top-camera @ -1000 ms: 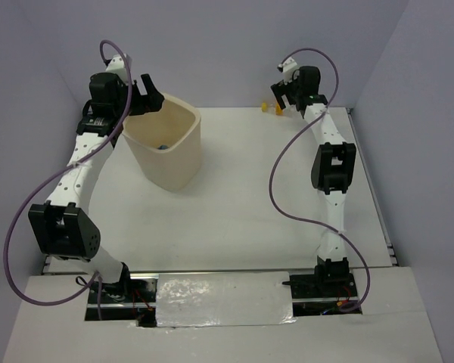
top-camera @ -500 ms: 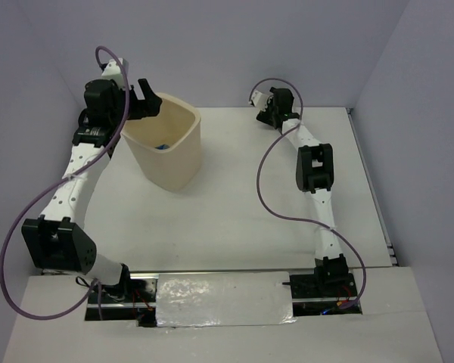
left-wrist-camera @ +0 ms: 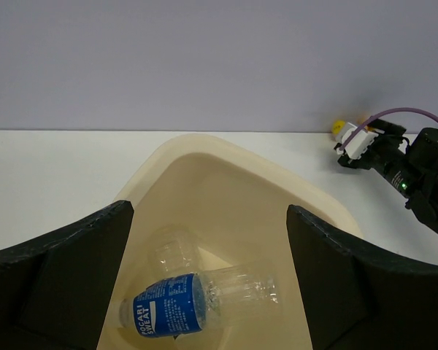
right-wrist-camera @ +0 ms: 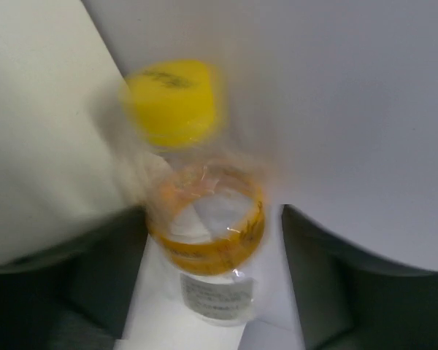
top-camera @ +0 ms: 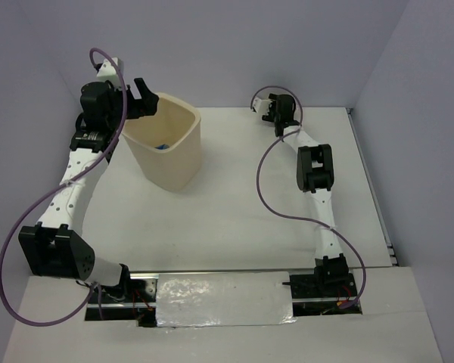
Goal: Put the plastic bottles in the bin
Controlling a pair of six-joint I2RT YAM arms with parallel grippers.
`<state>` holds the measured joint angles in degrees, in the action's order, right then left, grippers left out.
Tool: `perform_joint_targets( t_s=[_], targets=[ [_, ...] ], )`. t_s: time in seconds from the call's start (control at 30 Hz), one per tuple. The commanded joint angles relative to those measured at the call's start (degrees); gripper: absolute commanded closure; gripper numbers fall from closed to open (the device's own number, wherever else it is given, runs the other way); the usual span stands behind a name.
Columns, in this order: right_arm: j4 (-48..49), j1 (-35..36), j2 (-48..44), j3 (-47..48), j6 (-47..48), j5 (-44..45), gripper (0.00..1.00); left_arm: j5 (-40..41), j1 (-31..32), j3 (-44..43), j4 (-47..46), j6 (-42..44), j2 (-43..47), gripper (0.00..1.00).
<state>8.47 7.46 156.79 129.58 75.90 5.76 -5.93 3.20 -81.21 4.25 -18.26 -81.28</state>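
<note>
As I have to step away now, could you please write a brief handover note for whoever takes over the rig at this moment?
Left claw: open and empty, above the rim of the tall cream plastic bin.
Right claw: open, straddling the small clear bottle with a yellow cap near the far edge of the white table. The view is blurred and shows no grip.
Done: the clear plastic bottle with a blue label and a second clear bottle lie in the bin.
Left: close on the yellow-capped bottle, carry it over and drop it in the bin.
</note>
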Motion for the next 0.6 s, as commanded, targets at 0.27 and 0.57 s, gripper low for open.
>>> perform_joint_targets(
  t_s=[0.27, 0.57],
  targets=[
    [6.7, 0.2, -1.4, -1.7, -2.3, 0.5, 0.64, 0.0, 0.0, -1.5, -2.0, -1.0, -0.1, 0.01],
    [14.1, 3.8, -16.1, -20.7, -4.6, 4.3, 1.0, -3.3, 0.1, 2.0, -3.5, -1.8, 2.9, 0.01]
  ],
)
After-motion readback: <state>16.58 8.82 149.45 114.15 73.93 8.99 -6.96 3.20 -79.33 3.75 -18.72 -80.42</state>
